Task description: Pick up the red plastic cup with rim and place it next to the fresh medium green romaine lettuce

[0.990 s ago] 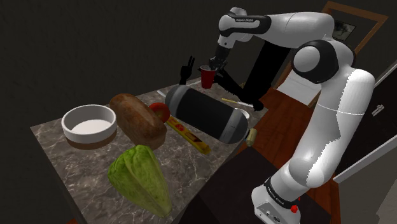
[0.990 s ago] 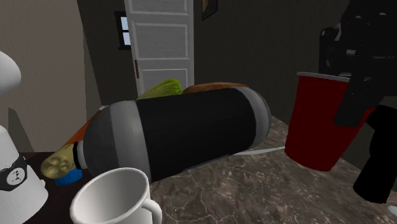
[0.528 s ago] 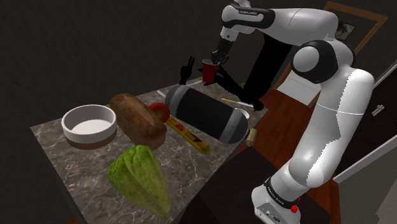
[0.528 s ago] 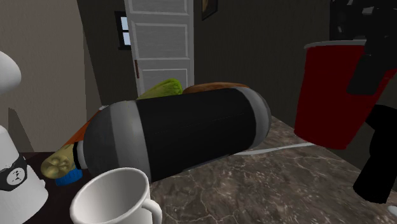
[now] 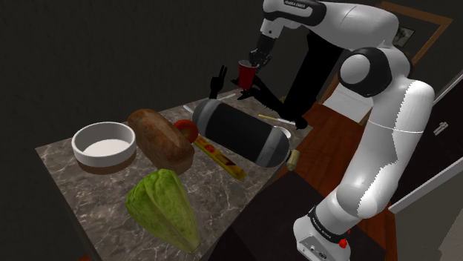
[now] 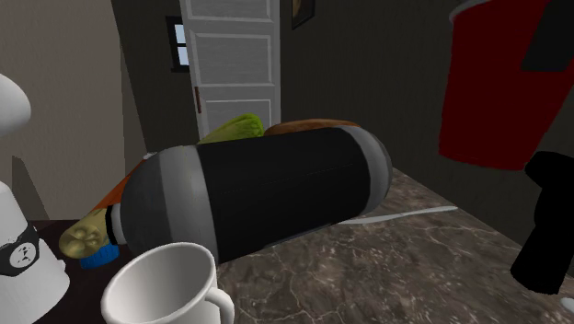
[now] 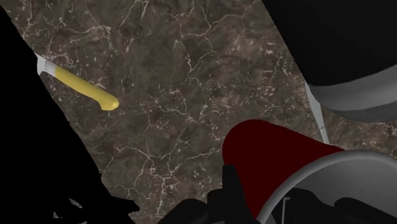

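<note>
While our hand (image 5: pixel 253 62) clasps the red cup (image 5: pixel 245 74) high above the far end of the table (image 5: pixel 67 174), we lose most of its rim off the second exterior view's top edge, and a black finger (image 6: pixel 555 37) covers part of it. We spot the lettuce (image 5: pixel 162 209) well apart, beyond the black cylinder (image 5: pixel 241 135).

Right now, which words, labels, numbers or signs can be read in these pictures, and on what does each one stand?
No text can be read with certainty.
Arm's upper link: small dark lettering, too small to read.
Arm's base: small dark lettering, too small to read.
Black band on a white object: pale marks, not readable.
Red cup: no print seen.
</note>
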`<action>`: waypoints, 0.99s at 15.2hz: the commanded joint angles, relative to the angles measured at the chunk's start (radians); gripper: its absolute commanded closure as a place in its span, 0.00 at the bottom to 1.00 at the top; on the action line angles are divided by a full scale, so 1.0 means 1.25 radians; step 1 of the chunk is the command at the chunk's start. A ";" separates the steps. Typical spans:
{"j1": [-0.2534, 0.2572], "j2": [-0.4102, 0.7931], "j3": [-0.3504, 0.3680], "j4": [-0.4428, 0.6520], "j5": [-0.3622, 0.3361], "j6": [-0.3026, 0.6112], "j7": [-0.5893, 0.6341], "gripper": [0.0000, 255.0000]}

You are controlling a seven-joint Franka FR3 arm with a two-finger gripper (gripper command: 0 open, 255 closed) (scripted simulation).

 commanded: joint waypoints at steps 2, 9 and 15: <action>0.012 -0.015 0.004 -0.003 -0.004 -0.011 0.017 1.00; 0.098 -0.131 0.045 -0.164 -0.028 0.046 0.134 1.00; 0.161 -0.194 0.091 -0.247 -0.039 0.075 0.241 1.00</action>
